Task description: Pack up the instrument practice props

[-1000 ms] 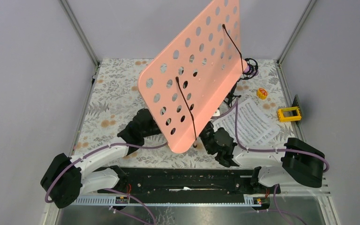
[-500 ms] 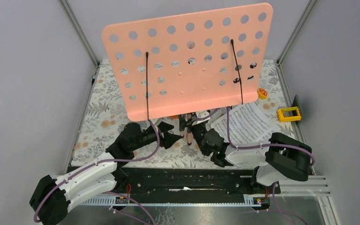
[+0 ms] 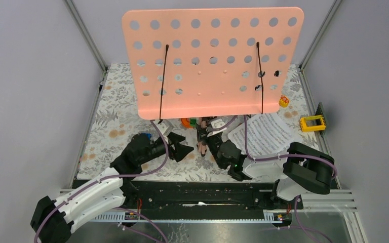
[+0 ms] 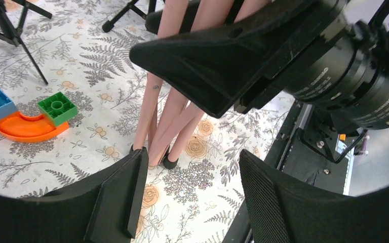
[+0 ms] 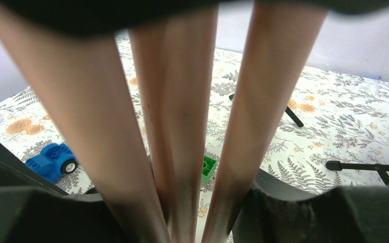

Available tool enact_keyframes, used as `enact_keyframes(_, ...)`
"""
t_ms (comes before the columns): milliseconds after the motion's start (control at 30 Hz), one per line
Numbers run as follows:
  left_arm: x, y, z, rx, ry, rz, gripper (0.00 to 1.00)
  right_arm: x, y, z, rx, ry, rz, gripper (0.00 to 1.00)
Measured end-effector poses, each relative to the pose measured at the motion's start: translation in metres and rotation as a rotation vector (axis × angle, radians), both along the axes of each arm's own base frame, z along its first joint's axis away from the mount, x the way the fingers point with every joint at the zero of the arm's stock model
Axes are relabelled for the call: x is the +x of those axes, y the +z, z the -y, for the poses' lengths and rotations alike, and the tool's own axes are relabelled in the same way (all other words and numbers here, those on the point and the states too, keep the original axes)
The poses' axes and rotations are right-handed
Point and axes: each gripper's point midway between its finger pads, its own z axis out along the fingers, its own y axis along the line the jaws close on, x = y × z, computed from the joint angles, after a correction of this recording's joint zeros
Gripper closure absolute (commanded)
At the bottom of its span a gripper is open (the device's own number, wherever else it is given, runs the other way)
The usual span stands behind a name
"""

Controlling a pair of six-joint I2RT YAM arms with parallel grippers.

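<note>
Salmon-pink perforated sheet-music rack (image 3: 212, 61) is standing upright, upper centre of the top view, long axis horizontal. Your right gripper (image 3: 208, 143) is clenching its bunched pink tripod legs (image 4: 168, 116). Your left gripper (image 3: 184, 150) is gaping just left of them. Only the left wrist view is showing the legs' feet meeting the floral cloth (image 4: 81, 61).

The light is bright and even, with only soft shadows on the flowery table (image 3: 106, 121), and in the right wrist view the pink legs (image 5: 182, 126) sit very close and look blurry.
</note>
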Motion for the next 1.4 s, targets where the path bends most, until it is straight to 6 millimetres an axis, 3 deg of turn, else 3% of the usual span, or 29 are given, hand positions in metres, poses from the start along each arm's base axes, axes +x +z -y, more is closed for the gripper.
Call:
enact_keyframes(133, 0.001, 0.018, -0.011, -0.021, 0.067, -0.026, 0.24, -0.002, 0.0, -0.004, -0.017, 0.026, 0.001, 0.99)
enact_keyframes(300, -0.001, 0.054, -0.032, -0.092, 0.181, -0.054, 0.23, -0.003, 0.001, -0.02, -0.093, 0.083, -0.026, 1.0)
enact_keyframes(633, -0.031, 0.09, -0.088, -0.2, 0.349, -0.157, 0.29, -0.018, 0.017, -0.087, -0.213, 0.319, -0.213, 1.0)
enact_keyframes(733, -0.043, 0.106, -0.103, -0.288, 0.374, -0.147, 0.3, -0.021, 0.012, -0.103, -0.22, 0.358, -0.268, 1.0)
enact_keyframes(1000, -0.052, 0.093, -0.123, -0.333, 0.456, -0.25, 0.35, -0.02, -0.04, -0.151, -0.26, 0.412, -0.447, 1.0)
enact_keyframes(1400, -0.067, 0.085, -0.135, -0.375, 0.477, -0.339, 0.35, -0.004, -0.071, -0.192, -0.235, 0.437, -0.528, 1.0)
